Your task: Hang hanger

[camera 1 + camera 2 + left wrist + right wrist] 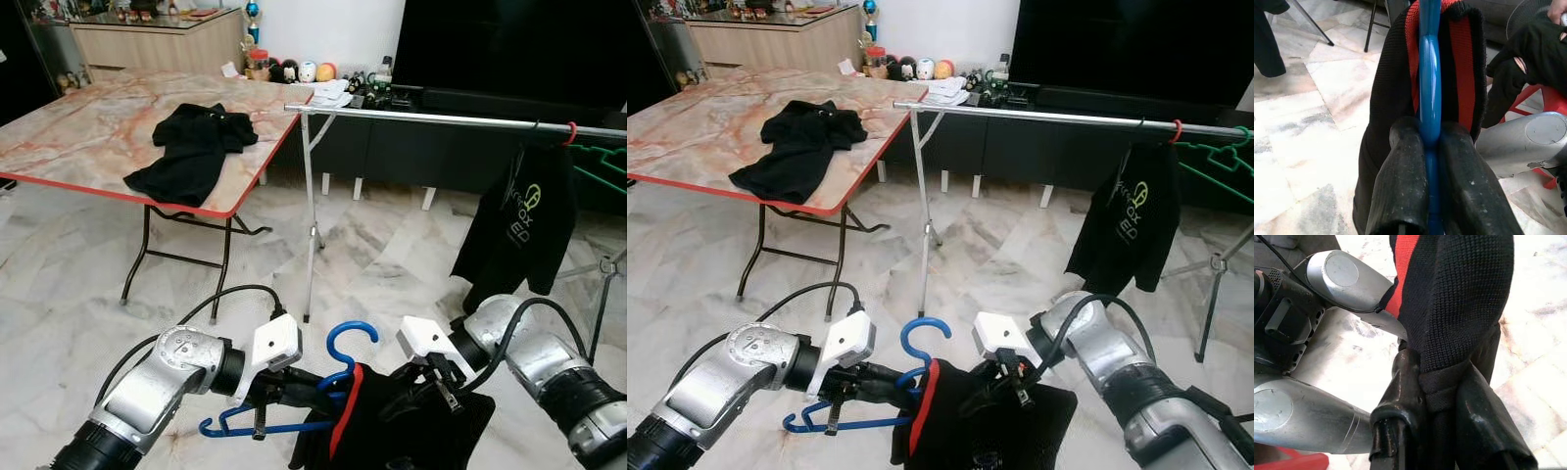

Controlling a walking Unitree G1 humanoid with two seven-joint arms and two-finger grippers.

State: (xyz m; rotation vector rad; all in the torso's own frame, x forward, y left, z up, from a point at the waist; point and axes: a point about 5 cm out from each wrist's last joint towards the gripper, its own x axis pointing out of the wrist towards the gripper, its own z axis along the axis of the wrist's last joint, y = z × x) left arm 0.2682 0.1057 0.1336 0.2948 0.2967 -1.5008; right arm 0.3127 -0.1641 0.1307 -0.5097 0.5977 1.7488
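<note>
A blue plastic hanger [345, 345] with a black shirt with red collar [392, 421] on it is held low in front of me. My left gripper [318, 384] is shut on the blue hanger [1430, 112] near its neck. My right gripper [416, 387] is shut on the black shirt [1459, 308], pinching a fold of its fabric. Ahead stands a metal clothes rail [441, 117] on thin legs. Another black shirt [519, 230] hangs from a red hanger [571, 130] at the rail's right end.
A marble-top folding table [88, 127] with a red edge stands at the left, with a black garment [196, 147] lying on it. Green hangers [602, 162] hang at the rail's far right. A dark TV console [470, 98] runs behind the rail. Marble floor lies between.
</note>
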